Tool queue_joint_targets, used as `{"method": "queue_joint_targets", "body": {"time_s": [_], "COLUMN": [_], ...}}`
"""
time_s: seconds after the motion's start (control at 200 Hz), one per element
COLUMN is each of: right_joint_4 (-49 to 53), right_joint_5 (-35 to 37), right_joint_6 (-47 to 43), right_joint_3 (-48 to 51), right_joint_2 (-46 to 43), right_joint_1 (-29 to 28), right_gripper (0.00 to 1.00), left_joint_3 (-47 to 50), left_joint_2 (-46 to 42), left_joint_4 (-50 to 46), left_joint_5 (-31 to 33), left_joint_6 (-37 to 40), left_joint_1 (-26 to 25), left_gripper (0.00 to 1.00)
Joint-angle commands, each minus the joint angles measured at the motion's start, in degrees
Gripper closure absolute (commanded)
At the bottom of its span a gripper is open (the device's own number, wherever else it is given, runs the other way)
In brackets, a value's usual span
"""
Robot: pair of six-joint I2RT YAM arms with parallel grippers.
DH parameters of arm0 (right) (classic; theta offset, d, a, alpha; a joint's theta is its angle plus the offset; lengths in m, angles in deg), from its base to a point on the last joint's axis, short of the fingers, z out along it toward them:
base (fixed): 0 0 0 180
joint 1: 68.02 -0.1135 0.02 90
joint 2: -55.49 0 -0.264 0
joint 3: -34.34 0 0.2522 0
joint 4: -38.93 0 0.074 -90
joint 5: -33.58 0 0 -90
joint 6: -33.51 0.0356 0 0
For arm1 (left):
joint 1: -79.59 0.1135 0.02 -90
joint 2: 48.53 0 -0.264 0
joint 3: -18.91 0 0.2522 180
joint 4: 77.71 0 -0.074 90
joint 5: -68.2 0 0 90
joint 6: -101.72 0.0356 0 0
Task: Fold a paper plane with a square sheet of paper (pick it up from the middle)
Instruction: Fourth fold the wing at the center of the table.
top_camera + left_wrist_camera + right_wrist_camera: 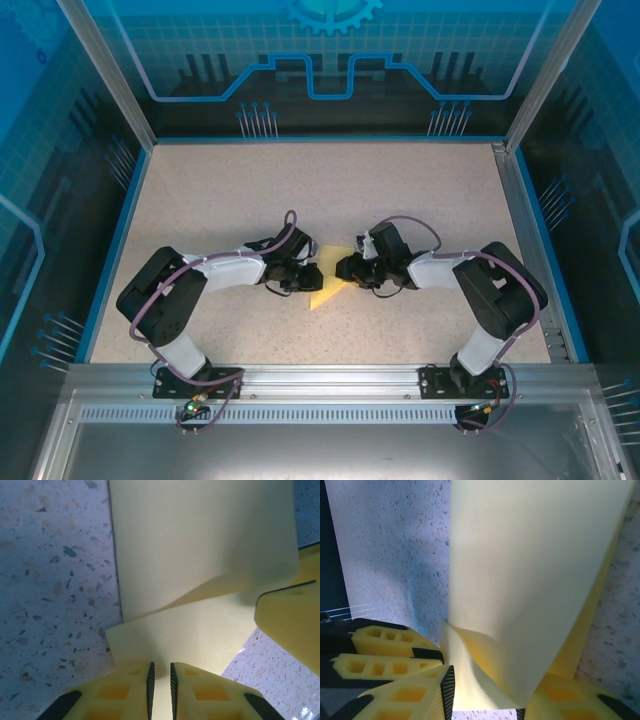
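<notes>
The square sheet of paper [329, 289], plain yellow, lies folded over on itself at the table's middle. It reads as a pointed wedge between the two grippers. My left gripper [308, 277] is at its left edge. In the left wrist view its jaws [161, 669] stand a narrow gap apart over the paper [200, 540], gripping nothing I can make out. My right gripper [347, 268] is at the right edge. In the right wrist view [485, 702] it is open, and a raised flap of the paper [530, 570] stands between its pads.
The speckled tabletop [250, 190] is bounded by blue walls and a metal rail [320, 375] at the near edge. The two grippers are close together: a right finger [292, 625] shows in the left wrist view, and the left fingers [385, 645] show in the right wrist view.
</notes>
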Motion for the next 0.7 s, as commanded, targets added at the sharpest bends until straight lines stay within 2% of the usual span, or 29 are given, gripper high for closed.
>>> {"method": "queue_joint_targets", "body": {"time_s": [0.0,0.155,0.39,0.49,0.695], "right_joint_4": [-2.4,-2.2,-0.5,0.7,2.9], "right_joint_5": [-1.7,-2.2,-2.5,-2.6,-2.7], "right_joint_6": [0.2,0.0,-0.1,0.0,-0.2], "right_joint_3": [-1.9,-2.7,-3.5,-4.1,-5.3], "right_joint_2": [1.6,2.5,1.7,1.4,0.9], "right_joint_1": [-0.6,-0.6,-0.7,-0.7,-0.7], "right_gripper": [0.64,0.72,0.82,0.84,0.84], "left_joint_3": [-0.2,0.5,3.4,4.0,3.1], "left_joint_2": [-0.2,-2.6,-9.0,-12.1,-12.5], "left_joint_4": [1.0,1.5,0.9,-1.7,-6.8], "left_joint_5": [-1.1,-1.4,-0.1,4.9,21.1], "left_joint_6": [0.9,1.0,0.7,0.5,-2.5], "left_joint_1": [0.6,0.6,-0.8,-3.8,-13.6], "left_gripper": [0.78,0.71,0.48,0.43,0.42]}}
